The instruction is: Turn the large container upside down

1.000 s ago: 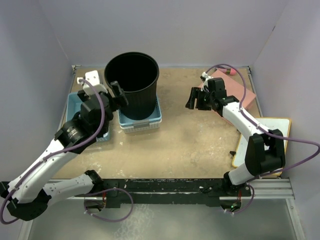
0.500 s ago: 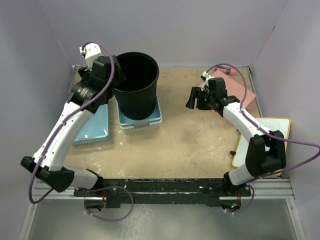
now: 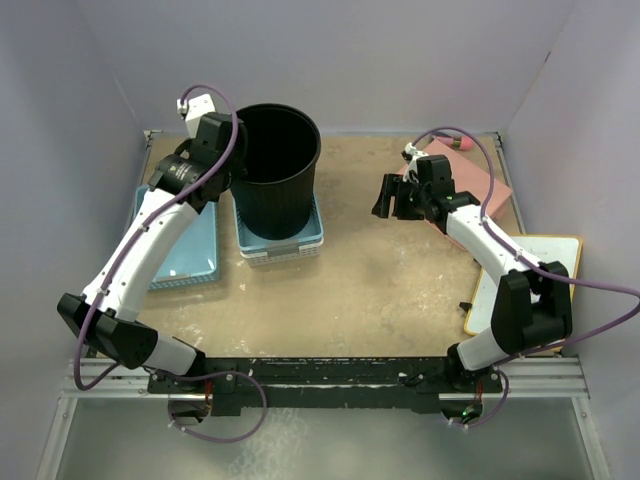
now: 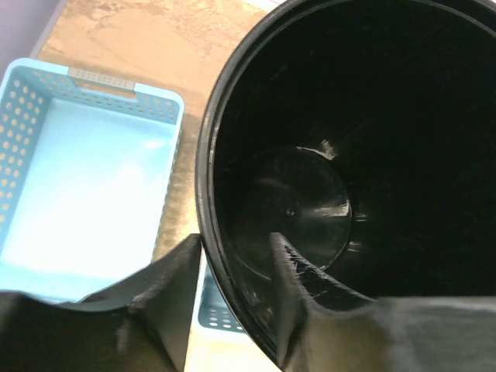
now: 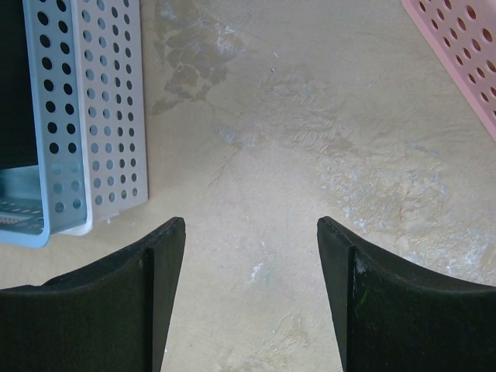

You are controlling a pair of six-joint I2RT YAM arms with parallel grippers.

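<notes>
The large container (image 3: 275, 165), a tall black round bin, stands upright in a blue basket (image 3: 280, 248) at the back left. My left gripper (image 3: 232, 160) comes down over its left rim. In the left wrist view the jaws of this gripper (image 4: 232, 236) straddle the bin's (image 4: 310, 194) wall, one finger inside and one outside. They are partly closed, and a strip of basket shows between the outer finger and the wall. My right gripper (image 3: 388, 197) hovers open over bare table to the right of the bin, with nothing between the fingers (image 5: 250, 225).
An empty light blue basket (image 3: 190, 250) (image 4: 77, 194) lies left of the bin. The bin's blue basket (image 5: 58, 116) is nested in a white one (image 5: 116, 116). A pink basket (image 3: 465, 175) (image 5: 465, 62) sits at the back right, a yellow-edged board (image 3: 540, 260) by the right wall.
My left arm has come down from beside the bin to its left rim, and its jaws have narrowed around the wall. The right arm has stayed put.
</notes>
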